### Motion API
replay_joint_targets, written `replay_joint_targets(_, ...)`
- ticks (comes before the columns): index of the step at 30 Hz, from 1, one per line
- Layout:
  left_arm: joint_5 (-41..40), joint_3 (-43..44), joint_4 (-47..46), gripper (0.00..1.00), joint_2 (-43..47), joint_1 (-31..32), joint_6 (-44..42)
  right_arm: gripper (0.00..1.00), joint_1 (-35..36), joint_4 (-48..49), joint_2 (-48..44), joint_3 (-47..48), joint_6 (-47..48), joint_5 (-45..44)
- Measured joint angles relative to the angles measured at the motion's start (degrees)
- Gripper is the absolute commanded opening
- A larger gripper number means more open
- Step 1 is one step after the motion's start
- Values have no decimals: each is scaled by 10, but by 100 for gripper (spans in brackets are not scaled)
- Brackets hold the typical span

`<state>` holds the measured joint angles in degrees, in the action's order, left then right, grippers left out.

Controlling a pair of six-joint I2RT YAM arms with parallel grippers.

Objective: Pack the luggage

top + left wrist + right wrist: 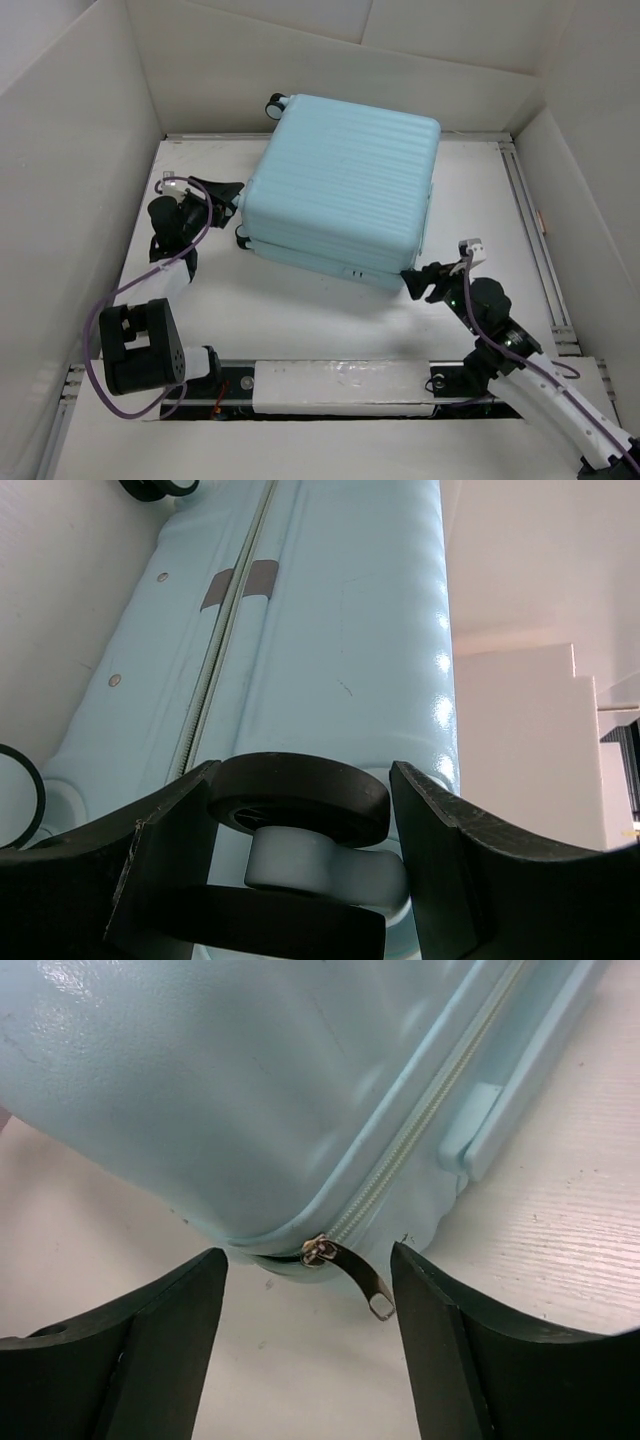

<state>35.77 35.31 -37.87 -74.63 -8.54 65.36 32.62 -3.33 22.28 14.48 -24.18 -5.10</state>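
Closed luggage (345, 185) lies between left pincer (230, 193) and right pincer (415, 281).

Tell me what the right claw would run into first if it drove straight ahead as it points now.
Most likely the metal zipper pull dangling at the luggage corner, centred between the right claw's open fingers; the shell corner lies just behind it. Depth is uncertain from the wrist view.

We see a white table (300, 310) boxed in by plain white walls (70, 150), a rail (530, 210) on its right edge, and soft, even light.
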Motion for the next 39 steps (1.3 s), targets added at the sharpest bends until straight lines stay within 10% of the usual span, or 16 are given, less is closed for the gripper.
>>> replay_joint_targets(12, -14, -3, 3, 0, 21, 2, 3, 69, -31, 25, 107, 11, 13, 57)
replay_joint_targets(25, -23, -34, -16, 0, 38, 3, 14, 0, -49, 29, 118, 13, 58, 100)
replay_joint_targets(39, -70, -83, -56, 0, 65, 21, 30, 0, 70, 45, 90, -20, 8, -35)
